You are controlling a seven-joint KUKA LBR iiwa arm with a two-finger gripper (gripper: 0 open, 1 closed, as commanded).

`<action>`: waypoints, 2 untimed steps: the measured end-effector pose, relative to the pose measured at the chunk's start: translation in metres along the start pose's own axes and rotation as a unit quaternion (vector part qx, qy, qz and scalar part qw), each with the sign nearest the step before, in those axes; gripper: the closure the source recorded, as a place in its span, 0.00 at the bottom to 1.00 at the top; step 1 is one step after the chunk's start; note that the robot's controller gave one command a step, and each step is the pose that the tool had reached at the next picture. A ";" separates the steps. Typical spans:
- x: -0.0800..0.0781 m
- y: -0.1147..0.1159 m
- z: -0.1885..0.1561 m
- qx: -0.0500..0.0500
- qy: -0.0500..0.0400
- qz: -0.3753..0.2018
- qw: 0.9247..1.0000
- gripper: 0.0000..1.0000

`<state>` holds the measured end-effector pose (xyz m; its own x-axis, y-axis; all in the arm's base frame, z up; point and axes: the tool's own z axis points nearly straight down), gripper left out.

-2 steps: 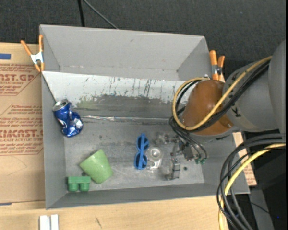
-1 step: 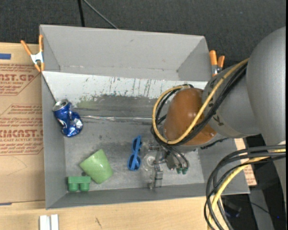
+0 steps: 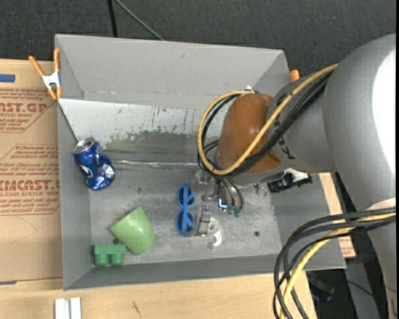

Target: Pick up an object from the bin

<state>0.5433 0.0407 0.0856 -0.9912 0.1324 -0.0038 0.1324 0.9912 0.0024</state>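
Low over the floor of the grey metal bin (image 3: pixel 166 111), the tool (image 3: pixel 210 222) is hanging just right of a pair of blue sunglasses (image 3: pixel 185 210), which is lying flat near the middle of the floor, a little toward the front wall, with its two lenses stacked one above the other in the camera view. Its metal parts are sitting close against the right side of the blue frame, and whether they are touching it cannot be told. How far the tool is spread, and whether it is gripping anything, cannot be made out from this angle either, since the wrist is covering much of it. Above it, the arm's rounded orange cover (image 3: pixel 249 128) is leaning in from the right, and yellow and black cables (image 3: pixel 209 121) are looping around that cover and down toward the tool. A small white piece (image 3: pixel 216 240) is showing at the tool's lower end; whether it belongs to the tool or is lying loose is unclear. Well apart from the tool, a crushed blue drink can (image 3: pixel 93 167) is lying against the left wall. Near the front left corner, a light green cup (image 3: pixel 135 230) is lying on its side, and a darker green toy block (image 3: pixel 109 254) is sitting just beside it, against the front wall.
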 end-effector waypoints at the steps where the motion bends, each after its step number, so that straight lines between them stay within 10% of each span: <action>1: 0.009 -0.014 0.016 0.001 0.001 -0.080 0.997 0.00; 2: 0.012 0.002 0.016 0.001 0.001 -0.157 0.988 0.00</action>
<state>0.5313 0.0442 0.0698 -0.9832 -0.1824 -0.0017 -0.1824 0.9832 0.0002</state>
